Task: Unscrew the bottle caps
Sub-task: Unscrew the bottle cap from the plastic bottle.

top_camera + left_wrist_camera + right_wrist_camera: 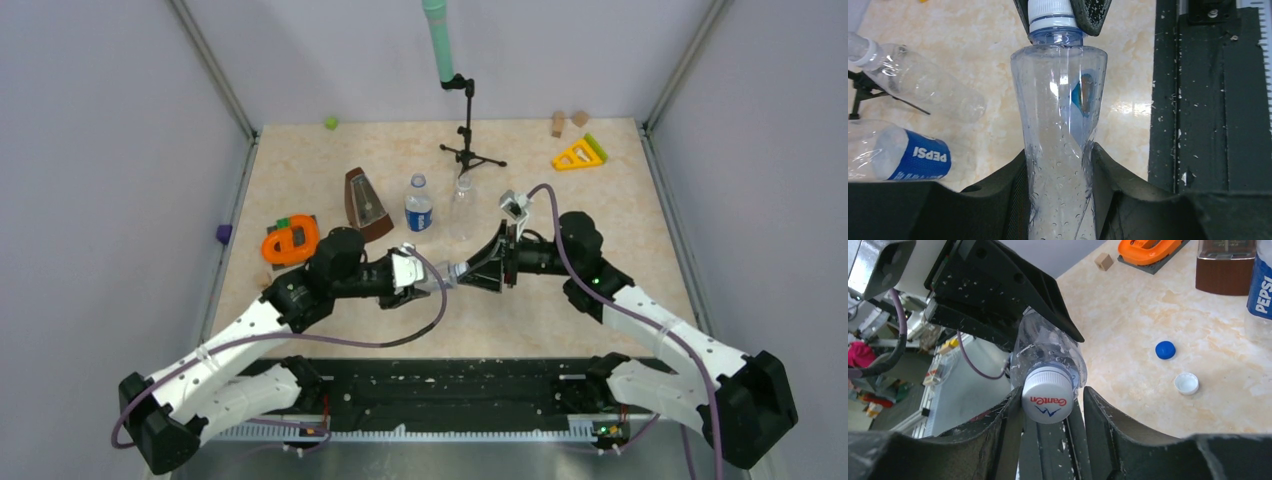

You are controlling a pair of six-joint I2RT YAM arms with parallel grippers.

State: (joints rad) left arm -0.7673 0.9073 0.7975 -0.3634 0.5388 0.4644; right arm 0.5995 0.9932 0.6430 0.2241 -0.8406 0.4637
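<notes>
Though overhead blurs, right gripper [1051,392] apparently flanks cap [1047,402] on bottle [1048,347].

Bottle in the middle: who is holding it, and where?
The left gripper holds the bottle by its body. The right gripper sits around the cap, but a gap shows on one side, so it seems loose.

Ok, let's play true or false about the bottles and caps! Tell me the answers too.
1. The left gripper has its jaws shut on the bluish bottle. True.
2. That bottle is open at the top. False: its white cap sits on the neck, between the jaws of the right gripper.
3. A blue cap and a loose white cap lie on the table. True.
4. The Pepsi bottle lies on its side. False: it stands upright.
</notes>
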